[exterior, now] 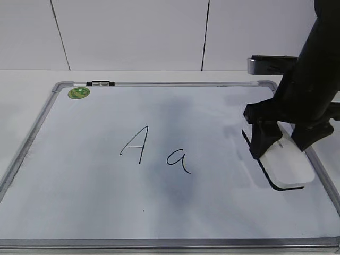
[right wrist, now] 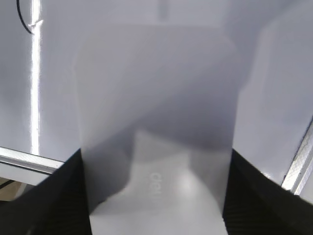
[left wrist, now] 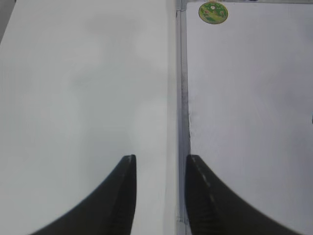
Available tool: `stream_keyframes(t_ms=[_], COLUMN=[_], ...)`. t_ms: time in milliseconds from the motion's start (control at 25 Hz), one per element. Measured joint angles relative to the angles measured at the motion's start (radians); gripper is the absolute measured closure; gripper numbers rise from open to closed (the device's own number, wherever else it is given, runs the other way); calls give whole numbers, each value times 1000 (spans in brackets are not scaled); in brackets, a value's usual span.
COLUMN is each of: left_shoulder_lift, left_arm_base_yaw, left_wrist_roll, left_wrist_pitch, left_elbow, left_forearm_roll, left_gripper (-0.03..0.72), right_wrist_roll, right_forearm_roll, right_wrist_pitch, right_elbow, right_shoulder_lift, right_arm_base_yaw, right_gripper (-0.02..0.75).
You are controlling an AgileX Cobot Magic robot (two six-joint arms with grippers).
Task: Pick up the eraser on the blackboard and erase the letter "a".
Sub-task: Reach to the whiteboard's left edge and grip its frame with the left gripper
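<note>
Exterior view alone shows letter "a" (exterior: 179, 159) whole.

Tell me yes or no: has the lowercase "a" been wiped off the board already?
No. In the exterior view the letter "a" is intact in black marker on the blackboard, apart from the eraser at the right.

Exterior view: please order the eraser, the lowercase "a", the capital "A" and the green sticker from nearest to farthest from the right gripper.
1. eraser, between the right gripper fingers, board's right side
2. lowercase "a", centre
3. capital "A", left of centre
4. green sticker, far left corner
</note>
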Motion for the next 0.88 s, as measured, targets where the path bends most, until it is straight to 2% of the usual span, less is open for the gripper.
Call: stream_keyframes(t_ms=[520, 880], left_shoulder_lift=[481, 774], left_arm_base_yaw=[0, 0], left_wrist_roll=[0, 0], left_wrist_pitch=[-20, -33], left_elbow=[-291, -384], left_forearm_roll=[-56, -108], left_gripper=[452, 452], right_wrist_roll=[-11, -13], right_forearm_roll=[8, 8], right_wrist_pitch=[0, 0], right_elbow=[0, 0], right_shoulder_lift=[0, 0], right_arm_base_yaw=[8, 8], right_gripper=[202, 202])
